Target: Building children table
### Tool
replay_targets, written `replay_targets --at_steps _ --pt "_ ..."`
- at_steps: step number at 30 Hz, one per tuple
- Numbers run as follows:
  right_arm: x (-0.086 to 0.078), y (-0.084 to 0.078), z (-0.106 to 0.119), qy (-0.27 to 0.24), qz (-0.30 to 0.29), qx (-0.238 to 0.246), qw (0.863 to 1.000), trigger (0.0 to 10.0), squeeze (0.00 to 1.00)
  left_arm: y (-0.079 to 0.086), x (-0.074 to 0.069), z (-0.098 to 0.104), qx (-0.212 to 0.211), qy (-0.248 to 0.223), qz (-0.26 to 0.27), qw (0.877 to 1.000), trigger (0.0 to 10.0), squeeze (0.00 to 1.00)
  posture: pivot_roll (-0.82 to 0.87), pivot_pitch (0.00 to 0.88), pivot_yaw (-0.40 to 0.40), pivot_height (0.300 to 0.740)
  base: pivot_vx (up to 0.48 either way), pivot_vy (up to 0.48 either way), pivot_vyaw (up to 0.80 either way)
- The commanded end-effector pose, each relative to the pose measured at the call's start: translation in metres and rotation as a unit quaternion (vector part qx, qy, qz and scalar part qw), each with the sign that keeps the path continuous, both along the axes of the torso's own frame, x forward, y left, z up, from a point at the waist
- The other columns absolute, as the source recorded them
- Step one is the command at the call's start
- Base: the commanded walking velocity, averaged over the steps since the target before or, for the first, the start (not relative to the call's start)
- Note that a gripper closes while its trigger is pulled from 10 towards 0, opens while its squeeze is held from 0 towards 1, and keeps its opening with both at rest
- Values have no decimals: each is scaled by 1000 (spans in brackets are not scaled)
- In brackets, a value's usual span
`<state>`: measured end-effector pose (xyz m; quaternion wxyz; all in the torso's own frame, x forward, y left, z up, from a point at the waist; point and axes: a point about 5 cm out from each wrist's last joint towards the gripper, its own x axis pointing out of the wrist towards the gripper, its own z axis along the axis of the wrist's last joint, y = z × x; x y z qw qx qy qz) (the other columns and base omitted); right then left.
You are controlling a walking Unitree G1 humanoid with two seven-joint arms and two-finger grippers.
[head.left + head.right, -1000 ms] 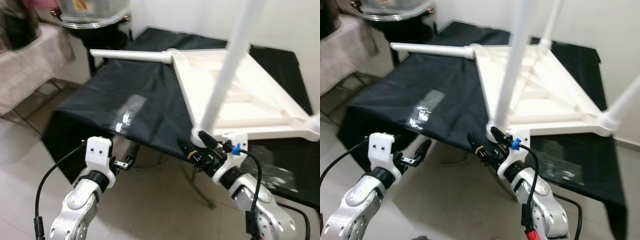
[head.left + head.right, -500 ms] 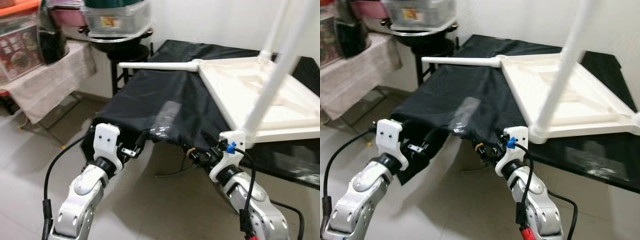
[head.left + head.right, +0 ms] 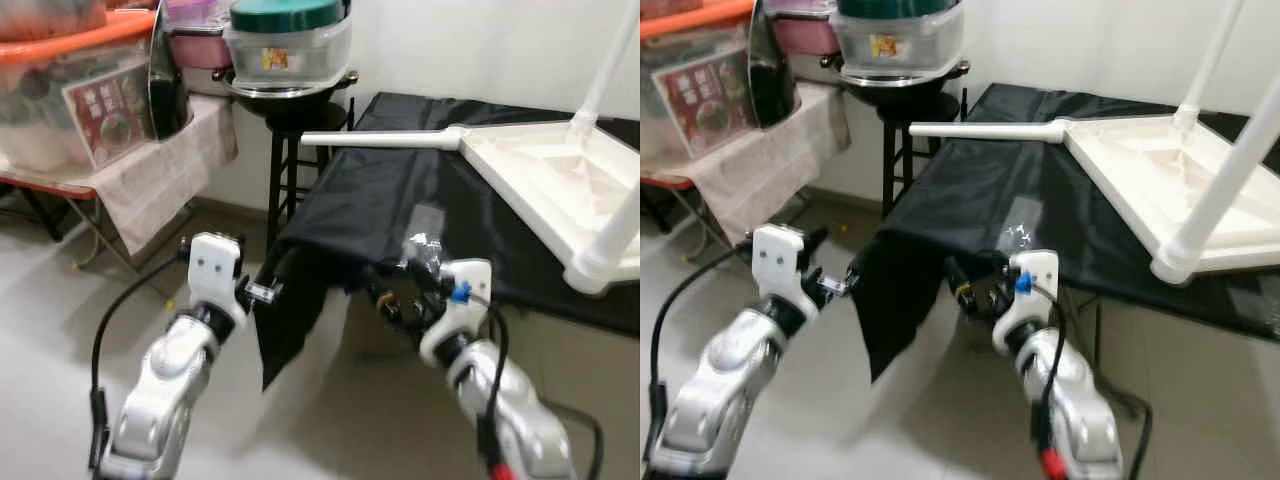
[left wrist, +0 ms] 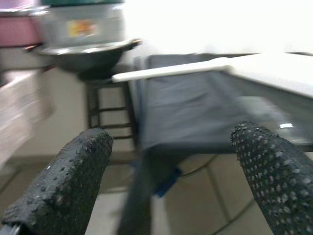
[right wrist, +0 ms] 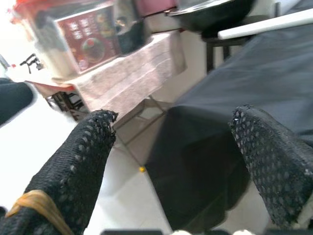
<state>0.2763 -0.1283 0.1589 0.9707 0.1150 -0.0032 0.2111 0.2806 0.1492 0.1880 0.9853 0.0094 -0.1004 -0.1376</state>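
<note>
White plastic makes up the child's table (image 3: 560, 185), which in the left eye view lies upside down on the black-draped counter (image 3: 370, 200), one leg (image 3: 385, 138) lying level and jutting past the corner toward the stool, others standing up at the far side and the near corner. It looks light and stiff but smooth, so I judge the round legs may slip; a hold low on a leg near its socket, or on the ribbed frame edge, seems safest. The left gripper (image 3: 262, 292) hangs in front of the hanging cloth, clear of the table. In the right eye view the right gripper (image 3: 965, 285) sits just off the counter's near corner, well short of the table. The left wrist view shows its two fingers (image 4: 68, 181) spread wide with nothing between them, the level leg and counter lying ahead. The right wrist view likewise shows fingers (image 5: 78, 166) parted wide and empty, looking past the draped corner toward a cloth-covered stand (image 5: 122, 73) with bins.
</note>
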Motion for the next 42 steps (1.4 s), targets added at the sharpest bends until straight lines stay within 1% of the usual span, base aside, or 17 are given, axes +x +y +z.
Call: replay_targets --at_steps 1,3,5,7,8,9,11,12,13,16,19,23,25,32,37,40,42 --pt "2 -8 -1 2 -15 -1 1000 10000 0 -3 0 -1 1 4 -11 1000 10000 0 -21 81 -21 740 0 0 -800" --pt "2 -8 -1 0 -14 0 1000 10000 0 -1 -1 -2 1 7 -11 1000 10000 0 -21 82 -18 740 0 0 -800" --pt "4 -6 2 -10 -9 -1 1000 10000 0 3 -2 2 0 2 -16 1000 10000 0 -18 85 -21 740 0 0 -800" --pt "4 -6 2 -10 -9 -1 1000 10000 0 3 -2 2 0 2 -16 1000 10000 0 -18 85 -21 740 0 0 -800" --pt "4 -6 5 -16 -8 4 1000 10000 0 4 -2 6 0 -5 -18 1000 10000 0 -17 85 -20 740 0 0 -800" --pt "4 -6 5 -16 -8 4 1000 10000 0 4 -2 6 0 -5 -18 1000 10000 0 -17 85 -20 740 0 0 -800" --pt "5 -5 8 -26 -7 -2 1000 10000 0 5 -1 14 0 -20 -25 999 10000 0 -17 86 -20 740 337 0 0" --pt "5 -5 8 -26 -7 -2 1000 10000 0 5 -1 14 0 -20 -25 999 10000 0 -17 86 -20 740 337 0 0" --pt "5 -3 8 -28 -3 -17 999 10000 0 4 0 20 -2 -30 -32 999 10000 0 -18 87 -18 740 401 0 0" --pt "5 -2 9 -27 5 -12 1000 10000 0 3 0 24 -7 -34 -34 999 10000 0 -18 88 -19 740 416 0 -800" --pt "5 -2 10 -35 6 -7 999 10000 0 3 1 25 -5 -38 -37 999 10000 0 -18 90 -16 740 416 0 -800" --pt "5 -3 10 -35 -1 -13 999 10000 0 2 0 26 -4 -38 -41 998 10000 0 -18 91 -18 740 421 0 0" --pt "5 -2 10 -35 4 -16 999 10000 0 1 0 25 -5 -36 -46 998 10000 0 -19 92 -18 740 428 0 -800" --pt "4 1 10 -37 13 -17 999 10000 0 -4 -1 27 -8 -36 -62 997 10000 0 -19 93 -19 740 425 0 0" --pt "4 1 10 -37 14 -18 999 10000 0 -4 -1 27 -8 -36 -63 997 10000 0 -19 93 -19 740 420 0 0" --pt "1 5 9 -44 36 -33 998 10000 0 -5 0 29 -10 -38 -66 997 10000 0 -25 93 -15 740 396 0 0" --pt "1 5 9 -44 36 -33 998 10000 0 -5 0 29 -10 -38 -66 997 10000 0 -25 93 -15 740 394 0 0"
